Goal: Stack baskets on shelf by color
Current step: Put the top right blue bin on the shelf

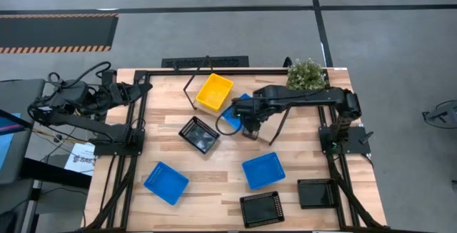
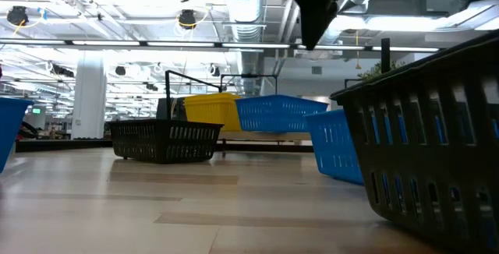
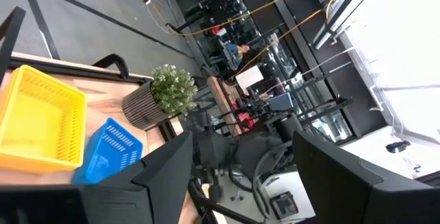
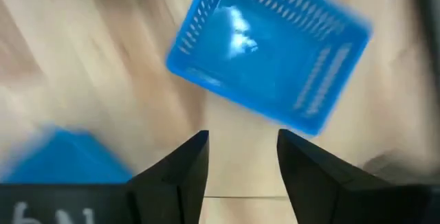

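Observation:
A yellow basket (image 1: pixel 214 92) (image 2: pixel 209 112) and a blue basket (image 1: pixel 233 113) (image 2: pixel 277 114) sit side by side on the shelf (image 2: pixel 265 135), whose black rod leg (image 1: pixel 188 93) shows to their left. On the table lie a black basket (image 1: pixel 198 134), two blue baskets (image 1: pixel 166 182) (image 1: pixel 263 170) and two black baskets (image 1: pixel 261 209) (image 1: pixel 315 193). My right gripper (image 1: pixel 250 129) (image 4: pixel 240 162) hangs open above the table, pointing down beside the shelf's blue basket, over bare wood with a blue basket (image 4: pixel 268 59) ahead. My left gripper (image 1: pixel 143 90) (image 3: pixel 240 183) waits open at the far left.
A potted green plant (image 1: pixel 305 74) (image 3: pixel 165 93) stands at the table's far right corner. The right arm's base (image 1: pixel 343 136) is at the right edge. Bare wood shows at the table's centre (image 1: pixel 221 161). A black basket (image 2: pixel 429 145) looms close in the low view.

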Robot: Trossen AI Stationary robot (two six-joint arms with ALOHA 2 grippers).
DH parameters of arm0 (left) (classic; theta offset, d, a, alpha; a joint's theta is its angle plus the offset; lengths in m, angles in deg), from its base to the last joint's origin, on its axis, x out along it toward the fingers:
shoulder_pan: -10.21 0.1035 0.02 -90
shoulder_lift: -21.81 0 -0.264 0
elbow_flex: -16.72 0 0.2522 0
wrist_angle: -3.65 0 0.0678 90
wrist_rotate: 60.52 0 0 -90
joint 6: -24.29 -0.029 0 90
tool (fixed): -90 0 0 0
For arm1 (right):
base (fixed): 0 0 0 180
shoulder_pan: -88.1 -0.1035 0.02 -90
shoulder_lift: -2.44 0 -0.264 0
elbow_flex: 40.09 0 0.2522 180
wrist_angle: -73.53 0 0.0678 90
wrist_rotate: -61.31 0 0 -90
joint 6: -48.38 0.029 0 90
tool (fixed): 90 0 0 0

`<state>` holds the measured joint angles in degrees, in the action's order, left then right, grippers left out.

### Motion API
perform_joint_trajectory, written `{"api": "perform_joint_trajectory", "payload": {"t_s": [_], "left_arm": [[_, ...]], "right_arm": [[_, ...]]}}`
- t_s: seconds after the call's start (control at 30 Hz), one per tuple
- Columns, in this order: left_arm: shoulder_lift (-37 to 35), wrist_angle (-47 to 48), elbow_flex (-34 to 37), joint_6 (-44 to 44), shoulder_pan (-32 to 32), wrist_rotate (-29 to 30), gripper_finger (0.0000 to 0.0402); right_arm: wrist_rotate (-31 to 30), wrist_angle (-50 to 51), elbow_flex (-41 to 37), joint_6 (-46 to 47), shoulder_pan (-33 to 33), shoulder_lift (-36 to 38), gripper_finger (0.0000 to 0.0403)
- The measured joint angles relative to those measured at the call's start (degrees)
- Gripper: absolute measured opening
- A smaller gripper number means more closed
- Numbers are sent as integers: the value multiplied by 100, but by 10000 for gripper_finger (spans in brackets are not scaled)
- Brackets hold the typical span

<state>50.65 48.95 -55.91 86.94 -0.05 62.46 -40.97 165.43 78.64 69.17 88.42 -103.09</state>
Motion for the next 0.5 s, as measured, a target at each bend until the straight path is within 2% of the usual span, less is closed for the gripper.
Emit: {"api": "perform_joint_trajectory", "payload": {"t_s": [0.1, 0.17, 0.4, 0.5], "left_arm": [[0, -1, 0, -30, 0, -16, 238], [0, 0, 0, -55, 0, -16, 238], [0, 0, 0, 2, -2, -100, 238], [0, 0, 0, 7, -2, -123, 238]], "right_arm": [[247, -133, -31, 1264, -94, -75, 183], [300, -140, -31, 1652, -161, -208, 177], [355, 191, -42, 2279, -232, -996, 160], [330, 102, -155, 2304, -209, -1027, 157]]}}
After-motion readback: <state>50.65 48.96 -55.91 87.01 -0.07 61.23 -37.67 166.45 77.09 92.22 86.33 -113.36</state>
